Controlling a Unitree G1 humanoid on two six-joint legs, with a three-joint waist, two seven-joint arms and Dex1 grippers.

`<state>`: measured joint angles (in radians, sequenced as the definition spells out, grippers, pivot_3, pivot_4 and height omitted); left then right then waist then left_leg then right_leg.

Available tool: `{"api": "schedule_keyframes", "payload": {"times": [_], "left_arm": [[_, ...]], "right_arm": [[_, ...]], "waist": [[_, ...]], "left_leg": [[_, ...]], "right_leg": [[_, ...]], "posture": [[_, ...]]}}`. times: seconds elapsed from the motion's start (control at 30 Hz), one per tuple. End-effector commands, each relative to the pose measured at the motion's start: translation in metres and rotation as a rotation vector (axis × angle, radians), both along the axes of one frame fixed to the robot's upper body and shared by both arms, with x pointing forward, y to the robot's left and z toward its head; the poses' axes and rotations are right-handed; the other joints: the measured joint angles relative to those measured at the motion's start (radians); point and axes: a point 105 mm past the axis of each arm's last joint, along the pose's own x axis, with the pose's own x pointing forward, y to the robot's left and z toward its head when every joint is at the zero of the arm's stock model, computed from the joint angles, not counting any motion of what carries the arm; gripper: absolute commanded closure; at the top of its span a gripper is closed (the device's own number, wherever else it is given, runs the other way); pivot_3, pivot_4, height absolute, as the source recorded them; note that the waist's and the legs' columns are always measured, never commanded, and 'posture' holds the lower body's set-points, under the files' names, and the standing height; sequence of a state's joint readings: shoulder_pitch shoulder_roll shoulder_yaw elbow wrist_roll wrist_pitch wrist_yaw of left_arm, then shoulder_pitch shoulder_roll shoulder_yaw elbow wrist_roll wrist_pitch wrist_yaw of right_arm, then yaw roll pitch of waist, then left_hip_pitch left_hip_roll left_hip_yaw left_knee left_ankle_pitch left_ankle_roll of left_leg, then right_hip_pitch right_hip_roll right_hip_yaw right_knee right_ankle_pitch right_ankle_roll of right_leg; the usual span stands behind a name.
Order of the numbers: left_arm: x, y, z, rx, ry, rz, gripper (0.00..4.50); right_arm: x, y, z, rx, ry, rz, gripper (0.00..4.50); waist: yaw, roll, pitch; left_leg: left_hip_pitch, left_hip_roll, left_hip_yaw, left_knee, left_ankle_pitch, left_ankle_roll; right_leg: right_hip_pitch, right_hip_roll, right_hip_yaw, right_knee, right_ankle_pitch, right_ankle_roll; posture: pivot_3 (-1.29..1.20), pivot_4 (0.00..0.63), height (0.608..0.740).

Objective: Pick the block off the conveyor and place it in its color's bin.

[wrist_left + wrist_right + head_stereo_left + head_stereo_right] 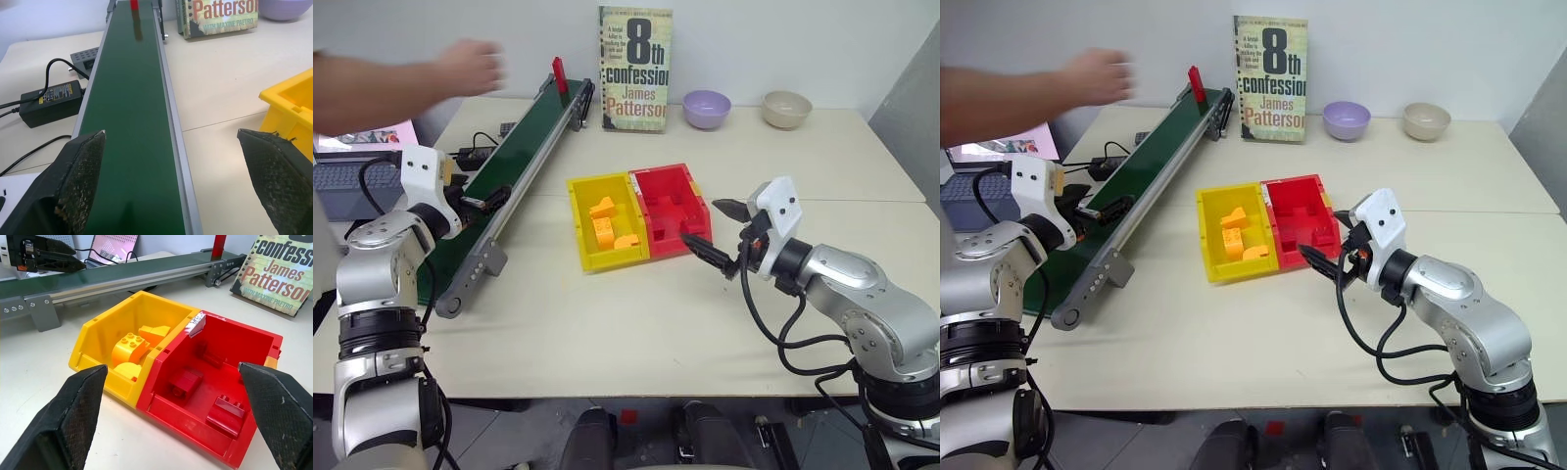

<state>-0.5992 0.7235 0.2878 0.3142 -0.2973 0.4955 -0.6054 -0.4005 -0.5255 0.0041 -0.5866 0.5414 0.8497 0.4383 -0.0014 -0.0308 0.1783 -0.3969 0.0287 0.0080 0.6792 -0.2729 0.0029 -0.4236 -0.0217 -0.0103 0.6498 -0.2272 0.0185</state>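
Cream desk point(607, 333) fills the frame, pale wall behind, book point(635, 69) propped top centre. Left claw point(481, 199) and right claw point(717, 235) both gape, released.

I see my left gripper point(481, 200) level, jaws spread wide, empty. My right gripper point(720, 235) points left, jaws wide, empty.

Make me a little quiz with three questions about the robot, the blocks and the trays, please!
1. True or false: the red block stands at the far end of the conveyor.
2. Which tray is nearer the conveyor? A yellow tray, B red bin.
3. Fill in: both the left gripper and the right gripper are ____.

Key: 1 true. 2 A. 3 open.
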Motion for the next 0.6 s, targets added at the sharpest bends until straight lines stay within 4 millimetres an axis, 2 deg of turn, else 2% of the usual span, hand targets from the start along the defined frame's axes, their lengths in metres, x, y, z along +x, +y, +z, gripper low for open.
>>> {"api": "schedule_keyframes", "payload": {"times": [0.03,0.33,0.6], "left_arm": [[-0.006,0.003,0.022,0.019,-0.069,0.0,0.01],[-0.015,0.017,0.022,-0.058,-0.115,0.064,0.01],[-0.009,0.011,0.021,-0.156,-0.15,0.058,0.01]], "right_arm": [[-0.006,0.002,0.013,0.017,-0.052,0.026,0.0],[-0.006,0.006,0.02,0.011,-0.063,0.068,0.0],[-0.014,0.031,0.047,0.089,-0.109,0.283,0.0]], "waist": [[0.0,0.0,0.0],[0.0,0.0,0.0],[0.001,0.0,0.0]], "left_leg": [[0.0,0.0,0.0,0.0,0.0,0.0],[0.0,0.0,0.0,0.0,0.0,0.0],[0.0,0.0,-0.001,0.0,0.0,0.0]], "right_leg": [[0.0,0.0,0.0,0.0,0.0,0.0],[0.0,0.0,0.0,0.0,0.0,0.0],[0.001,0.0,0.0,0.0,0.0,0.0]], "posture": [[0.0,0.15,0.74],[0.0,0.15,0.74],[0.0,0.15,0.74]]}}
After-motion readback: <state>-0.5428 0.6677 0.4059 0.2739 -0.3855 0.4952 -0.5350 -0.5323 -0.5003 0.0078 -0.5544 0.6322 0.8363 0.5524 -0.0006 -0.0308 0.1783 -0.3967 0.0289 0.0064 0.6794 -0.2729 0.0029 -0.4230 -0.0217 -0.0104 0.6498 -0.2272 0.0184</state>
